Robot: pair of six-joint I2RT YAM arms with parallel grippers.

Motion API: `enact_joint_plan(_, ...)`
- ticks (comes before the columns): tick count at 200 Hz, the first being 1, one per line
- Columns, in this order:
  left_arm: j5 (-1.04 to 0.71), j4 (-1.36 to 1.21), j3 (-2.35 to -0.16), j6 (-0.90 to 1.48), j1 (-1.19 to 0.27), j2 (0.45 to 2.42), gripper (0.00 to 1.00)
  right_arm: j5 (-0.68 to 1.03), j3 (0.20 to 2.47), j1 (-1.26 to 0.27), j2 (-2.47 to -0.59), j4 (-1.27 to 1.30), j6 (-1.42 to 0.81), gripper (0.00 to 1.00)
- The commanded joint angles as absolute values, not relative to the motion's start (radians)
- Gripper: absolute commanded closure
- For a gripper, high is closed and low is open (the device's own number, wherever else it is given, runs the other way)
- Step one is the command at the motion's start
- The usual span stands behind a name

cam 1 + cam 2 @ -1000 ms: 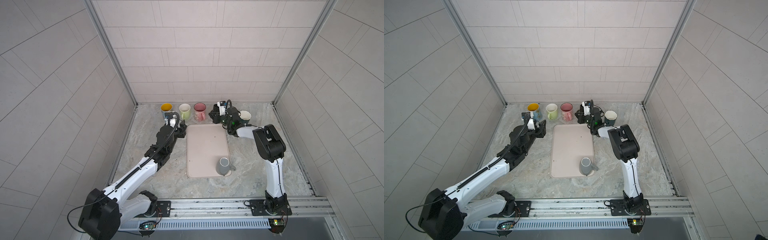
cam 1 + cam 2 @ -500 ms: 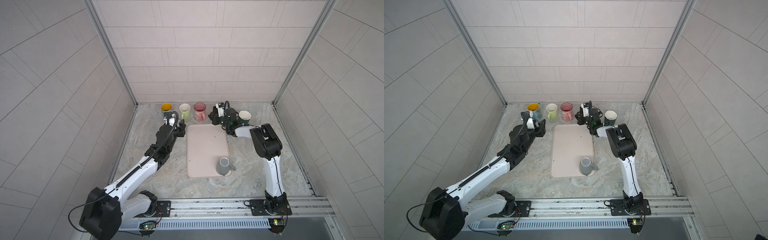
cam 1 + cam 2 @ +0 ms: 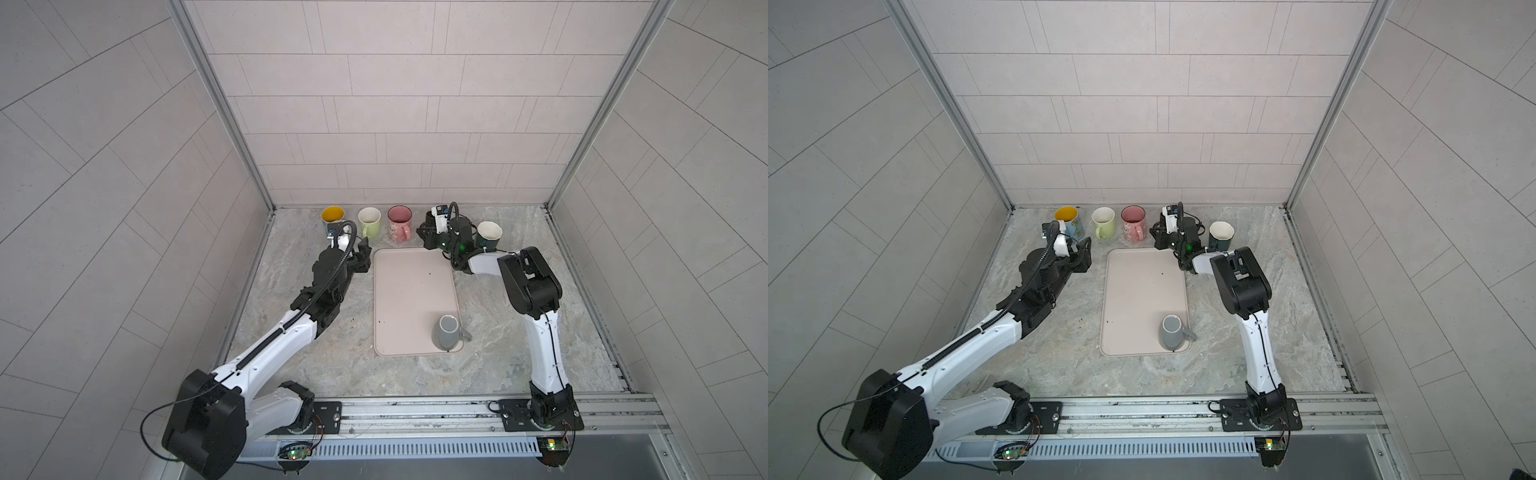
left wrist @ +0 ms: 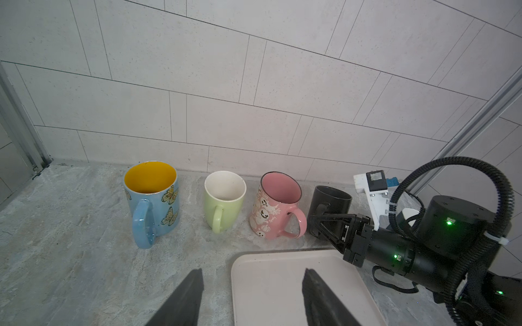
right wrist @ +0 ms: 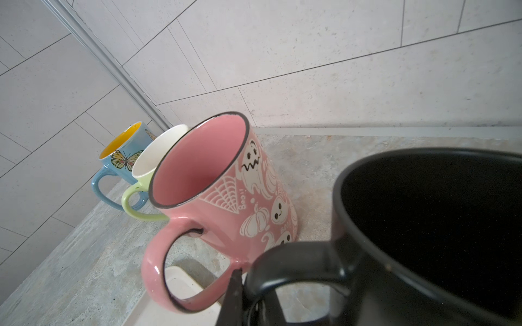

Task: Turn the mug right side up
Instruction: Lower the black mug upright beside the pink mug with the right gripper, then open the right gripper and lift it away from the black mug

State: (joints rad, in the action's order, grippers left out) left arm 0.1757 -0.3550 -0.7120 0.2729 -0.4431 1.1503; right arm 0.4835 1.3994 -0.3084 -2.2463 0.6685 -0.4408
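Observation:
A grey mug (image 3: pixel 448 332) (image 3: pixel 1172 332) stands base up on the near right corner of the pink tray (image 3: pixel 409 286), with no gripper near it. In the back row a black mug (image 4: pixel 333 201) (image 5: pixel 423 225) stands mouth up. My right gripper (image 3: pixel 428 240) (image 4: pixel 317 223) is shut on its handle (image 5: pixel 296 262), and one dark finger (image 5: pixel 234 296) shows beside the handle loop. My left gripper (image 4: pixel 251 272) (image 3: pixel 362 254) hovers open and empty over the tray's far left corner, facing the mug row.
Along the back wall stand a blue butterfly mug (image 3: pixel 332 217), a light green mug (image 3: pixel 369 222) and a pink ghost mug (image 3: pixel 400 223), all mouth up. A dark mug with a white inside (image 3: pixel 489 235) stands right of my right wrist.
My right arm has edged slightly left and down with the black mug. The left arm has barely shifted.

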Motion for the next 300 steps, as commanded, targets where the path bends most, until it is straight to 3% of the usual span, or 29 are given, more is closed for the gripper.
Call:
enact_joint_plan(1,0.163,-0.389,-0.704,0.28,-0.435,1.149,0.39,0.463,1.405,-0.308,-2.248,0.771,-0.407,1.0)
enact_joint_plan(30,0.157,-0.389,-0.704,0.282,-0.433,1.149,0.39,0.46,1.393,-0.308,-2.252,0.787,-0.413,1.0)
enact_joint_plan(138,0.145,-0.396,-0.693,0.279,-0.429,1.137,0.39,0.452,1.362,-0.315,-2.253,0.816,-0.425,0.81)
enact_joint_plan(254,0.141,-0.393,-0.672,0.285,-0.427,1.101,0.4,0.43,1.306,-0.321,-2.217,0.819,-0.424,0.8)
enact_joint_plan(300,0.143,-0.379,-0.673,0.286,-0.427,1.061,0.39,0.429,1.214,-0.321,-2.073,0.813,-0.43,0.8)
